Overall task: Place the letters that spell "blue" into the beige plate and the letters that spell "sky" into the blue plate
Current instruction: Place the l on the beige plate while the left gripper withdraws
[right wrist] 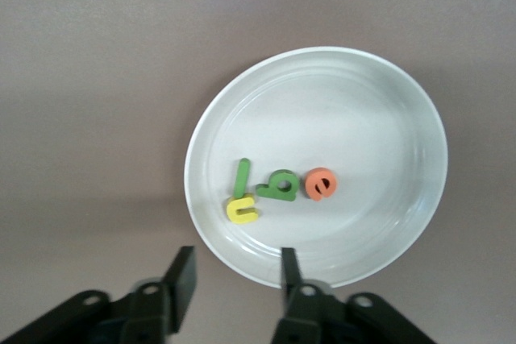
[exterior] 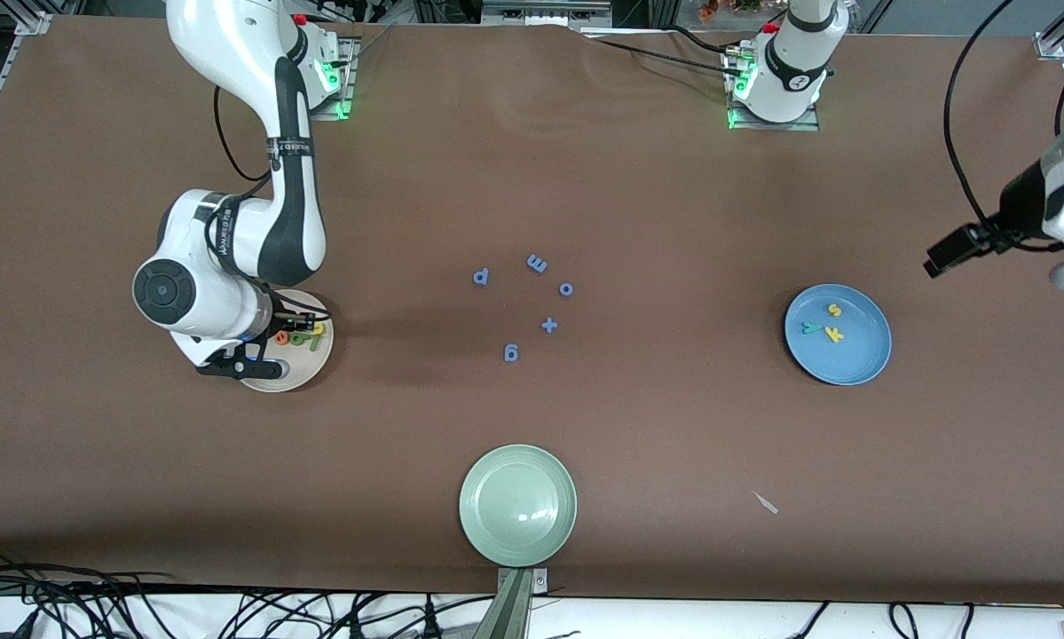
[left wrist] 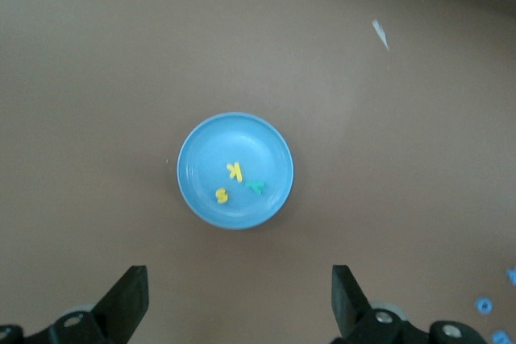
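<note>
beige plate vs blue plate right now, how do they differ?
The beige plate holds four letters: the orange e, light green b, darker green l and yellow u. The blue plate holds three: the yellow s, yellow k and teal y.
The beige plate sits at the right arm's end under the right gripper; the blue plate lies uncovered at the left arm's end.
Both are round, shallow and similar in size.

The right claw (right wrist: pixel 234 275), fingers parted, hangs over the beige plate (exterior: pixel 305 373) at the tabletop's (exterior: pixel 673 461) nine o'clock edge, blocking access from above. Blue letters (exterior: pixel 532 302) clutter the centre. The blue plate (exterior: pixel 855 364) at three o'clock lies unobstructed; the left claw (left wrist: pixel 234 300) hangs high, open.
</note>
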{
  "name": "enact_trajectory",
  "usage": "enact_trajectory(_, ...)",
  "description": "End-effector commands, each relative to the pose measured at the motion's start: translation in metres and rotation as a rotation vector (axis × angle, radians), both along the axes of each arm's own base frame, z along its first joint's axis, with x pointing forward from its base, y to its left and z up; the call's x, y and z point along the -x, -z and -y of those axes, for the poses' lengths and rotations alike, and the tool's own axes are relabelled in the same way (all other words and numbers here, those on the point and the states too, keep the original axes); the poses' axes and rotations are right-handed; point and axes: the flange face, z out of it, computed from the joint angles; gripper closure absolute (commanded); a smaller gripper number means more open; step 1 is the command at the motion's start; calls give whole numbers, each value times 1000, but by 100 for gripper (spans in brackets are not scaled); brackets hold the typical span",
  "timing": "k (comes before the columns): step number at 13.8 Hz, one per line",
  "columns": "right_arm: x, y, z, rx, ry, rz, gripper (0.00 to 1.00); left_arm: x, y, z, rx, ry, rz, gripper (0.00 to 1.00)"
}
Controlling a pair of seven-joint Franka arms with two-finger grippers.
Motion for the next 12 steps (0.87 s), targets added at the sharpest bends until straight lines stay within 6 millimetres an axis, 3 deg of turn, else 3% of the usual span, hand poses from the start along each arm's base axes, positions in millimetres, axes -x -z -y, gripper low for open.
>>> enact_trajectory(1,-7,-14,8,-12,-29,16,46,15,-7,3,31,95,-49,0)
enact_trajectory(6,-29,-80,-19,-26,-43,43,33,21,-8,17,35,131,-80,0)
enact_trajectory(7,-30,-87,-20,-24,-43,52,33,20,-15,14,36,129,-67,0)
enact_trajectory(10,-39,-133,-19,-12,-67,79,29,17,-17,6,37,110,-62,0)
enact_trajectory(12,-44,-157,-4,32,-72,119,0,15,-17,10,48,113,-58,0)
